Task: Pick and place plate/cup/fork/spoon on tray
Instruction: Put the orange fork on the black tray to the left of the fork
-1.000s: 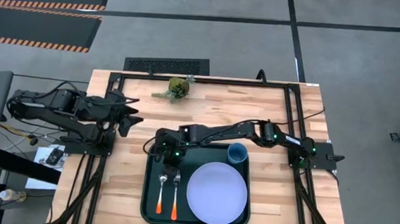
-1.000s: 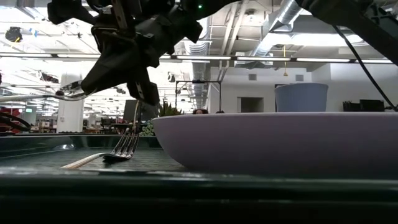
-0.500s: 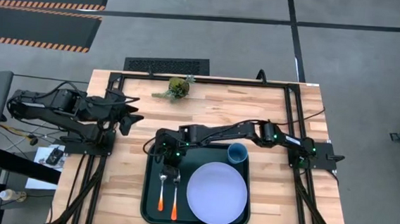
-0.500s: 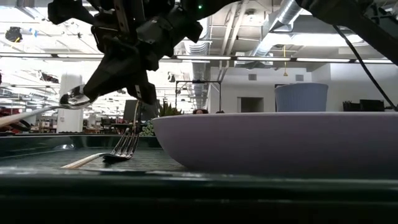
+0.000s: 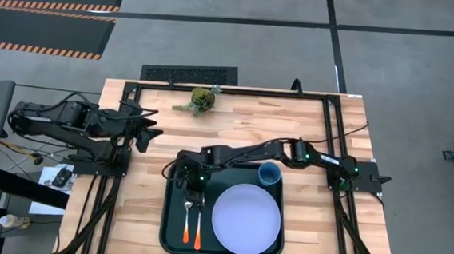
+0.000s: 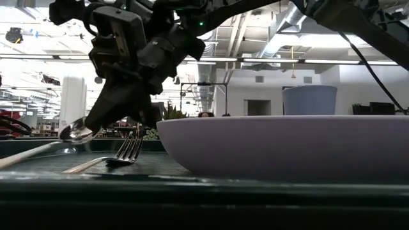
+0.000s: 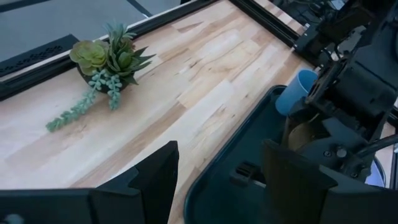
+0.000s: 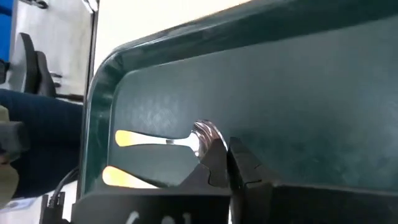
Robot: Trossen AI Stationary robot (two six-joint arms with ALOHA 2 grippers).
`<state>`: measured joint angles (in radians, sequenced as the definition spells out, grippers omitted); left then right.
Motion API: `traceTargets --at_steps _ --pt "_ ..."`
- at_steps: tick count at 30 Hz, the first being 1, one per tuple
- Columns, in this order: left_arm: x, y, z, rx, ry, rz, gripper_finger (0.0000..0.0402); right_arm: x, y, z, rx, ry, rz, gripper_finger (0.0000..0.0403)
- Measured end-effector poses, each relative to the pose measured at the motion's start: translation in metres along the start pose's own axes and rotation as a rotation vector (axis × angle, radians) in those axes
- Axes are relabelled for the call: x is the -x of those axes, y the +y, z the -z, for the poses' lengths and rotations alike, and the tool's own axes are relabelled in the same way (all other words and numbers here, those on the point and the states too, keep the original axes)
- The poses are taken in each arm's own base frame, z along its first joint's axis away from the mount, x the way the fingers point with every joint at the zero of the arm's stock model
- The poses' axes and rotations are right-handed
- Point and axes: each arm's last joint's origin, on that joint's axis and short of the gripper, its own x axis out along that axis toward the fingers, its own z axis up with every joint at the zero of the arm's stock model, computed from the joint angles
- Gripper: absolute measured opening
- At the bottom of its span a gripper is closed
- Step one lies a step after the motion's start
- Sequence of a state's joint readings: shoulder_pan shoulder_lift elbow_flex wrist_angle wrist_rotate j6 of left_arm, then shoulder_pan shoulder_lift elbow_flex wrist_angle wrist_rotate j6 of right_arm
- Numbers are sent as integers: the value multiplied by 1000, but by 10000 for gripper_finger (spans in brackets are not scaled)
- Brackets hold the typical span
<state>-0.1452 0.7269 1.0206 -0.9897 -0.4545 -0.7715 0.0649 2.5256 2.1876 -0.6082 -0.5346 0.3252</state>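
The dark green tray [image 5: 170, 237] lies at the table's near middle. On it are the lavender plate [image 5: 246, 219], the blue cup [image 5: 269, 175] at its far right corner, and the fork [image 5: 198, 225] lying flat left of the plate. My right gripper [image 5: 192, 193] is low over the tray's left part, shut on the spoon [image 5: 186, 220], which lies just left of the fork. My left gripper [image 5: 145, 134] is open and empty over the bare table, left of the tray. My right gripper pinches the spoon at its silver bowl end [image 8: 204, 138] between the tips of its two fingers [image 6: 96, 121]. The fingers slant down from above and from the far side. The spoon is tilted, bowl [image 6: 77, 132] raised, and the orange handle [image 6: 25, 155] slopes down to the tray floor.
A small succulent plant [image 5: 201, 99] lies at the table's far edge. The tray's raised rim [image 6: 192, 185] stands across the front of the low view. Bare wood shows left and right of the tray.
My right gripper has gone down toward the tray floor with the spoon, staying shut on it. The spoon's bowl has dropped from well above the fork to just above the tray, and its handle has come down to the tray floor.
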Motion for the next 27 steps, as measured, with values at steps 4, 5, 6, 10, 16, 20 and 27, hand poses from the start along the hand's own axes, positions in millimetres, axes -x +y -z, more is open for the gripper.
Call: traceTargets --at_steps 4,5,6,10,16,20,27 --pt "0 0 0 0 -4 -4 212 1 -1 -1 1 -7 2 0" --pt "0 0 0 0 -4 -4 212 1 -1 -1 -2 -6 3 0" --pt "0 0 0 0 -4 -4 212 1 -1 -1 -6 -6 3 0" --pt "0 0 0 0 -4 -4 212 0 1 0 -18 2 6 4" --pt "0 0 0 0 -4 -4 212 -3 6 0 -16 -16 17 4" --pt "0 0 0 -1 -4 -4 212 -3 6 0 -36 -23 23 13" --pt "0 1 0 -3 0 -8 212 -7 12 0 -22 -32 18 12"
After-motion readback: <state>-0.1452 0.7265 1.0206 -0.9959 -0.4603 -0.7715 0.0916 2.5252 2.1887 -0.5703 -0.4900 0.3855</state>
